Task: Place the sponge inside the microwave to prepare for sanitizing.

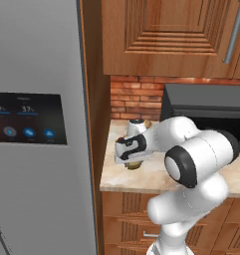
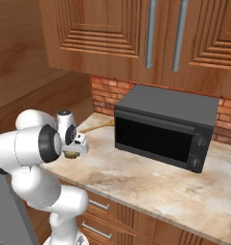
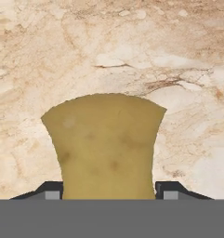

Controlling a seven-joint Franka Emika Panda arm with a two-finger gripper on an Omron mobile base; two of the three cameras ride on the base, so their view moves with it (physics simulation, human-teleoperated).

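The sponge (image 3: 103,146) is counted as one, an olive-yellow block lying on the marble counter (image 3: 178,69) directly between the two dark fingertips (image 3: 171,190), which stand just beside its flanks; whether it is pinched cannot be told; one gripper (image 1: 132,160) is held low over the counter; one closed black microwave (image 2: 162,129) is seen well to its right.

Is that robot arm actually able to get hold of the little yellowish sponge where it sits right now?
Probably yes. The gripper is right over the sponge on the counter, with a fingertip at either side of it and nothing between. Whether the jaws already press it, I cannot tell.
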